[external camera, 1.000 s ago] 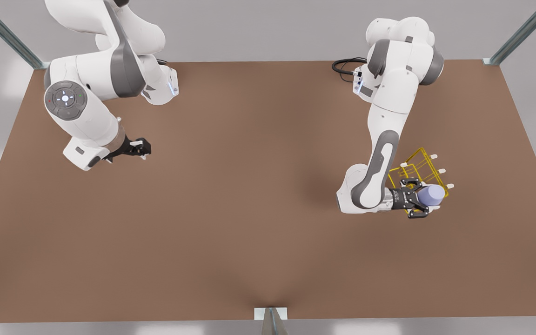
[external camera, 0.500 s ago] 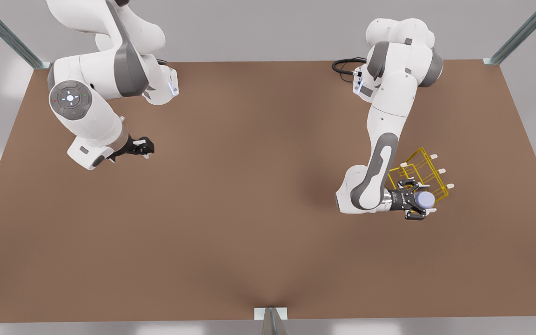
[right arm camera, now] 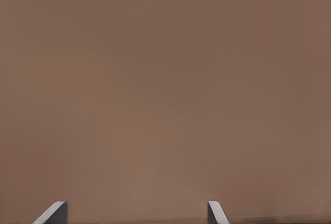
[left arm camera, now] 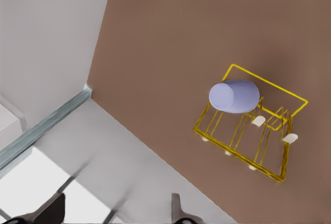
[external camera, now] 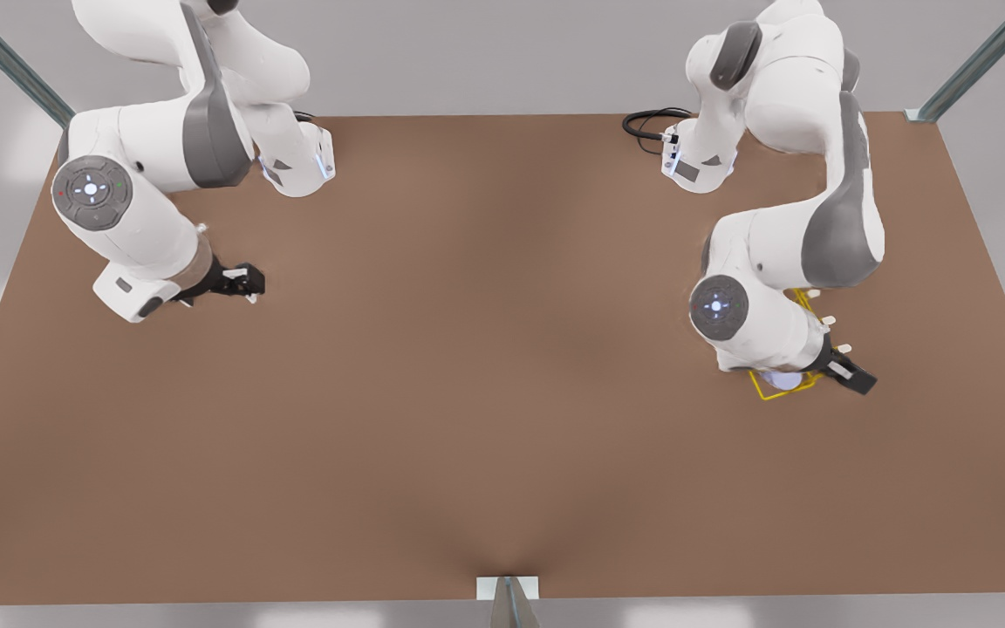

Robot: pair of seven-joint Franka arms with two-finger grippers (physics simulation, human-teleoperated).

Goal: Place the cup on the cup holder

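The pale lavender-blue cup (left arm camera: 234, 96) sits mouth-down over a prong at one end of the yellow wire cup holder (left arm camera: 269, 83). Nothing grips it. My left gripper (left arm camera: 116, 216) is open and empty, drawn back from the rack. In the front view this gripper (external camera: 856, 377) is at the right, just beside the cup holder (external camera: 783, 392). Its arm covers most of the rack, and a sliver of the cup (external camera: 780, 380) peeks out beneath the wrist. My right gripper (external camera: 251, 283) waits open over bare table at the front view's left, its fingertips (right arm camera: 56, 212) spread wide.
The brown table (external camera: 485, 366) stretches between the two arms. A black cable (external camera: 646, 122) loops at the base of the arm on the front view's right. The table's edge and a metal frame post (left arm camera: 46, 123) lie close to the rack.
My left gripper has let go of the cup, leaving it on the rack, and the arm has swung up and over the holder. The right gripper shifted slightly toward the front view's left.
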